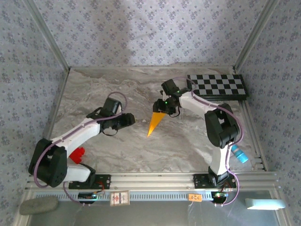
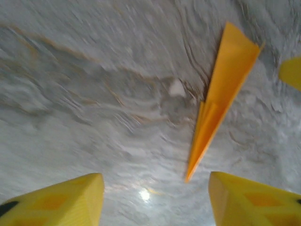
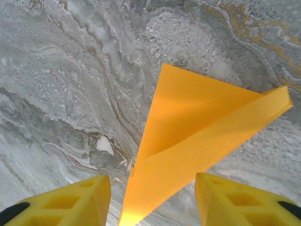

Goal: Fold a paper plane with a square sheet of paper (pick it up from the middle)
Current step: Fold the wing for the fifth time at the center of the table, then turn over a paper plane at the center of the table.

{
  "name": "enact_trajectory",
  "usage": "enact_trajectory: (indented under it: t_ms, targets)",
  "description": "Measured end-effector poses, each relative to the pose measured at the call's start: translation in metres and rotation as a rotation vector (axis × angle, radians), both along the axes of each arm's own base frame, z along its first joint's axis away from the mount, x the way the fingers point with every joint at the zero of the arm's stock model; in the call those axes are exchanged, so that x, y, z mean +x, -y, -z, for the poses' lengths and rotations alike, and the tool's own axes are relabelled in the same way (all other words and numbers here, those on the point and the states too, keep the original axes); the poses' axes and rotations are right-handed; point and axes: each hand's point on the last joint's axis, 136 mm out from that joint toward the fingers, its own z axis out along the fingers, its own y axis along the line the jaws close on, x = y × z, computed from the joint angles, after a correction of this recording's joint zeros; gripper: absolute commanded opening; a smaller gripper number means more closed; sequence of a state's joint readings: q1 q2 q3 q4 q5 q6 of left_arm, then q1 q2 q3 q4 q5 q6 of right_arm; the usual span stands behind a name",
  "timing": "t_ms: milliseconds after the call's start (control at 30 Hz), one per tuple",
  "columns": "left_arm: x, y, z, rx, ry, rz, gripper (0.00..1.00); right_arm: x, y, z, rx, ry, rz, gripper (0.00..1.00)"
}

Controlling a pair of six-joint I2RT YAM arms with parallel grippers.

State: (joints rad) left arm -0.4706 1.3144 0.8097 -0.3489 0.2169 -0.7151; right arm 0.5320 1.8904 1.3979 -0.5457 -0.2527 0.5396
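Observation:
The square sheet of paper lies folded as an orange-yellow paper plane (image 1: 155, 123) on the marbled table, its sharp tip toward the near edge. My right gripper (image 1: 162, 110) hovers over the plane's wide rear end. In the right wrist view the plane (image 3: 197, 127) runs down between the spread yellow fingers (image 3: 80, 202) of the right gripper (image 3: 153, 190), clear of both, so it stands open. My left gripper (image 1: 131, 118) sits to the left of the plane, also open. In the left wrist view the plane (image 2: 221, 94) has its tip just above the left gripper (image 2: 155, 195).
A black-and-white checkerboard (image 1: 217, 85) lies at the back right. A small red piece (image 1: 78, 154) sits by the left arm's base, a light blue object (image 1: 239, 153) by the right rail. Patterned walls and metal rails (image 1: 155, 178) bound the table.

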Motion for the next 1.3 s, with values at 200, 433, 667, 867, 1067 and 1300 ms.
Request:
enact_trajectory:
  t_ms: [200, 433, 667, 867, 1067, 1300]
  targets:
    - [0.02, -0.043, -0.016, 0.064, 0.087, -0.114, 0.93, -0.008, 0.004, 0.002, -0.159, 0.002, 0.097, 0.63]
    - [0.019, -0.084, -0.025, 0.117, 0.147, -0.209, 1.0, -0.005, -0.02, 0.008, -0.28, 0.011, 0.19, 0.64]
    - [0.011, -0.1, -0.022, 0.15, 0.148, -0.222, 1.0, -0.01, -0.017, 0.034, -0.401, -0.048, 0.271, 0.59]
    - [0.01, -0.103, -0.019, 0.156, 0.141, -0.222, 1.0, -0.012, -0.007, 0.041, -0.462, -0.068, 0.302, 0.5]
    - [0.01, -0.102, -0.019, 0.145, 0.138, -0.217, 1.0, -0.013, -0.005, 0.037, -0.479, -0.064, 0.316, 0.37]
    - [0.009, -0.102, -0.018, 0.14, 0.135, -0.215, 1.0, -0.015, -0.003, 0.037, -0.483, -0.072, 0.325, 0.29]
